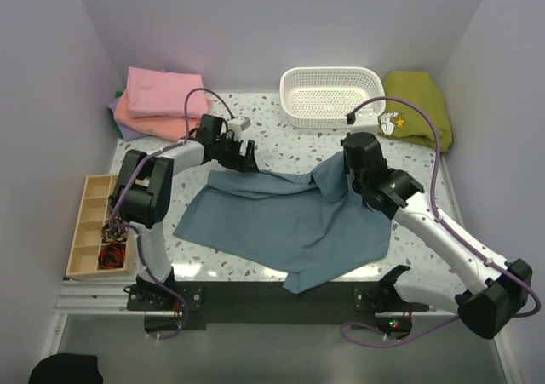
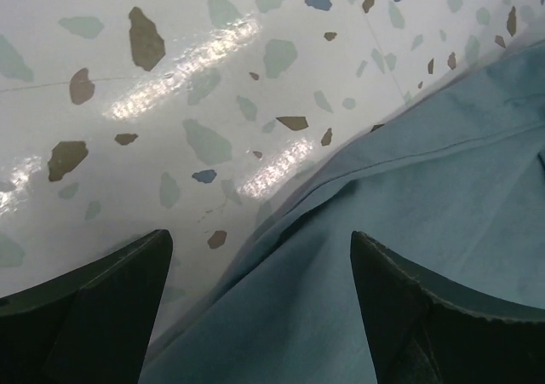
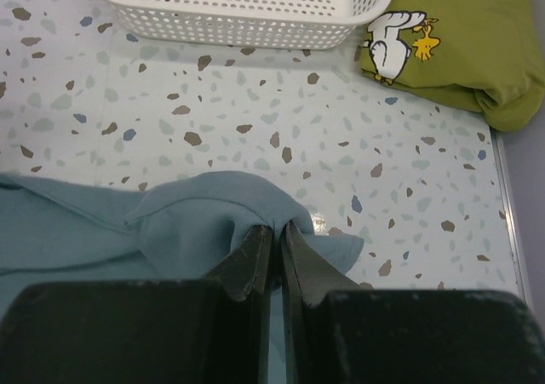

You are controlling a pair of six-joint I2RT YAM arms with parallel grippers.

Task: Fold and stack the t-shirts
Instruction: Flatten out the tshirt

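Observation:
A dusty blue-grey t-shirt [image 1: 285, 218] lies spread and rumpled across the middle of the table. My right gripper [image 3: 275, 227] is shut on a bunched fold of the blue-grey t-shirt [image 3: 196, 222] at its far right edge, holding it well above the table. My left gripper [image 2: 260, 248] is open, its jaws astride the shirt's far left edge [image 2: 383, 231], close to the cloth. In the top view the left gripper [image 1: 243, 158] sits at the shirt's back left corner and the right gripper [image 1: 358, 175] at its back right. Folded pink [image 1: 162, 93] and salmon-orange [image 1: 153, 125] t-shirts are stacked at the back left.
A white perforated basket [image 1: 332, 96] stands at the back centre. An olive-green garment [image 1: 419, 105] with a cartoon print lies at the back right. A wooden compartment tray [image 1: 94, 226] with small parts sits at the left edge.

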